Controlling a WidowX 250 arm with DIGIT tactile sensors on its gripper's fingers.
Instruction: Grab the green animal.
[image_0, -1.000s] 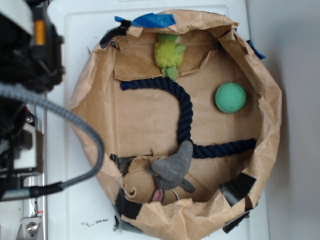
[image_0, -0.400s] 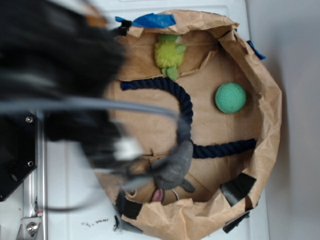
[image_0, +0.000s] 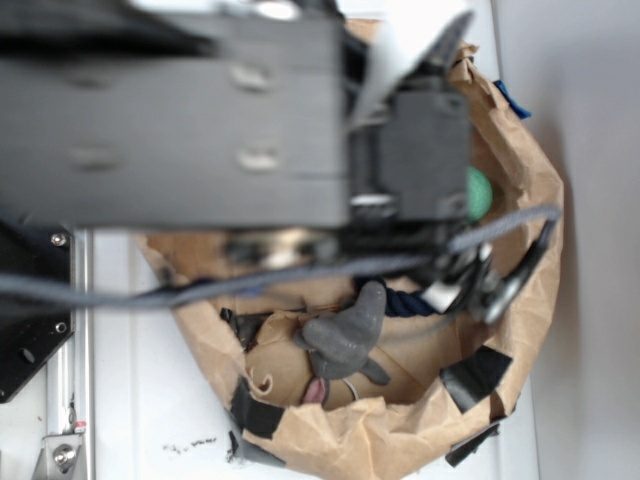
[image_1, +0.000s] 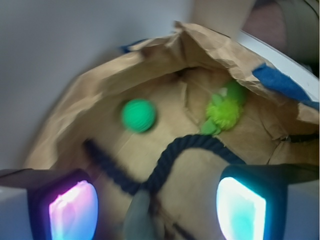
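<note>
Green animal (image_1: 224, 111) at two o'clock in the wrist view, against the paper bowl's (image_1: 80, 100) far wall, beyond the rope (image_1: 165, 160). Gripper (image_1: 157, 207) spread wide, empty, well short. Best to steer toward two o'clock, clear of the ball (image_1: 138, 115), centre, then descend.

One green animal (image_1: 223, 111), one green ball (image_1: 139, 115), one grey plush animal (image_0: 346, 332), one dark rope (image_1: 172, 152), one paper bag (image_0: 500, 395).
</note>
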